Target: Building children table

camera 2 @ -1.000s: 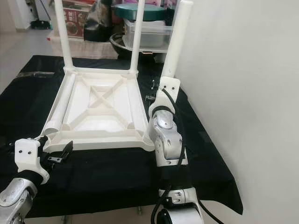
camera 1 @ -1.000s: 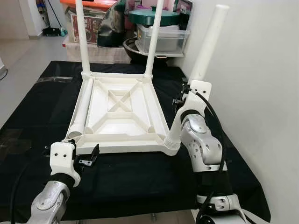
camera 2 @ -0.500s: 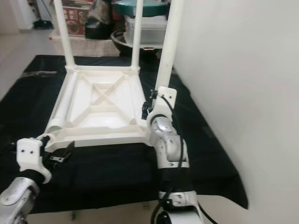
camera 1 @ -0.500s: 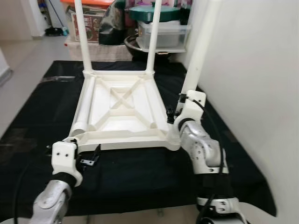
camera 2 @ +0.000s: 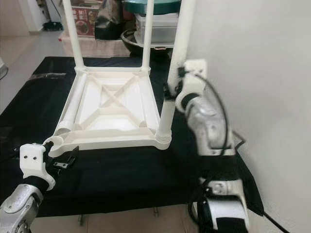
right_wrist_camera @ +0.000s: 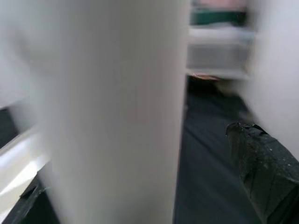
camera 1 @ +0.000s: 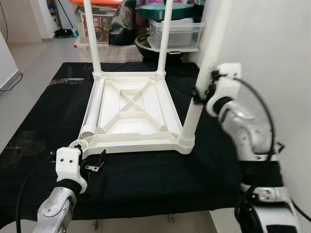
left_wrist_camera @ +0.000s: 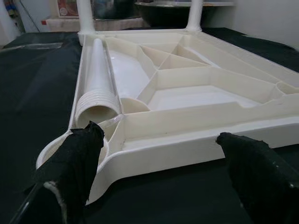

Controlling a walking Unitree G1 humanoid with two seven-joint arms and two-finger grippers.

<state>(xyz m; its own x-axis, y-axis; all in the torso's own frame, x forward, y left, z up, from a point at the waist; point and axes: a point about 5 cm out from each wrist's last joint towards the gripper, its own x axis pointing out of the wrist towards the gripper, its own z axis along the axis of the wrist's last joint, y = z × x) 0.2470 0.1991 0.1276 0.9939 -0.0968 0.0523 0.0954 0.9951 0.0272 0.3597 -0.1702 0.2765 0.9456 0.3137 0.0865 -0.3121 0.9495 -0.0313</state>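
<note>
A white plastic children's table (camera 1: 141,143) lies upside down on a black cloth (camera 1: 146,179). Two legs (camera 1: 92,39) stand in its far corners. A third leg (camera 1: 192,121) stands upright in the near right socket. My right gripper (camera 1: 200,92) is open around this leg at mid height; the one finger (right_wrist_camera: 261,172) that shows is clear of it. A loose leg (camera 1: 93,109) lies inside the tabletop along its left side. The near left socket (left_wrist_camera: 70,149) is empty. My left gripper (left_wrist_camera: 159,154) hovers open just in front of that corner.
A white wall (camera 1: 272,39) runs close along the right side of the table. Behind the cloth stand a plastic storage box (camera 1: 175,34), a dark wok and other bins. The cloth's front edge is just below my left arm.
The near right leg went from leaning right to standing upright in its socket. My right arm swung out to the right. The left gripper stayed by the near left corner.
</note>
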